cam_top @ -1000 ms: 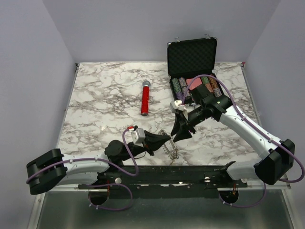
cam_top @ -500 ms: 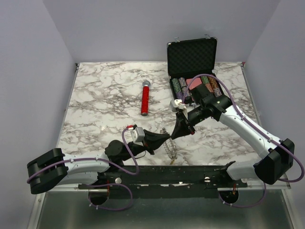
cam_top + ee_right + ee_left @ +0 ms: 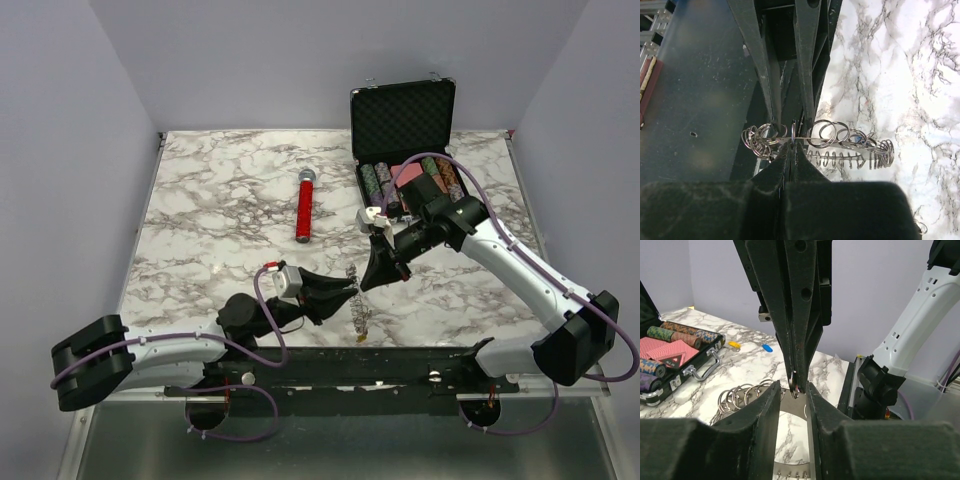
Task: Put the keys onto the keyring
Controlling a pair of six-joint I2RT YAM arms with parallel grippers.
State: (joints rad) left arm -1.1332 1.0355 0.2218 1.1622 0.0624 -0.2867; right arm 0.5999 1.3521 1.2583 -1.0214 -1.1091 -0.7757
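Observation:
The keyring (image 3: pixel 360 308) is a flat grey metal loop strung with several split rings, hanging well above the marble near the front edge. My right gripper (image 3: pixel 793 145) is shut on one thin ring at the top of the keyring (image 3: pixel 850 137). My left gripper (image 3: pixel 794 392) faces it tip to tip, open, with the loop's flat band (image 3: pixel 795 407) crossing the gap between its fingers (image 3: pixel 765 415). In the top view the right gripper (image 3: pixel 367 283) and the left gripper (image 3: pixel 352 290) meet over the loop. The keys do not show clearly; a blue speck (image 3: pixel 860 141) sits among the rings.
A red-handled microphone (image 3: pixel 304 205) lies mid-table. An open black case (image 3: pixel 403 120) holding poker chips (image 3: pixel 420 180) stands at the back right, behind the right arm. A small blue piece (image 3: pixel 767 347) and a yellow piece (image 3: pixel 734 344) lie on the marble.
My right gripper closed on a ring of the keyring. My left gripper, shut before, has opened its jaws and the loop now hangs a little higher.

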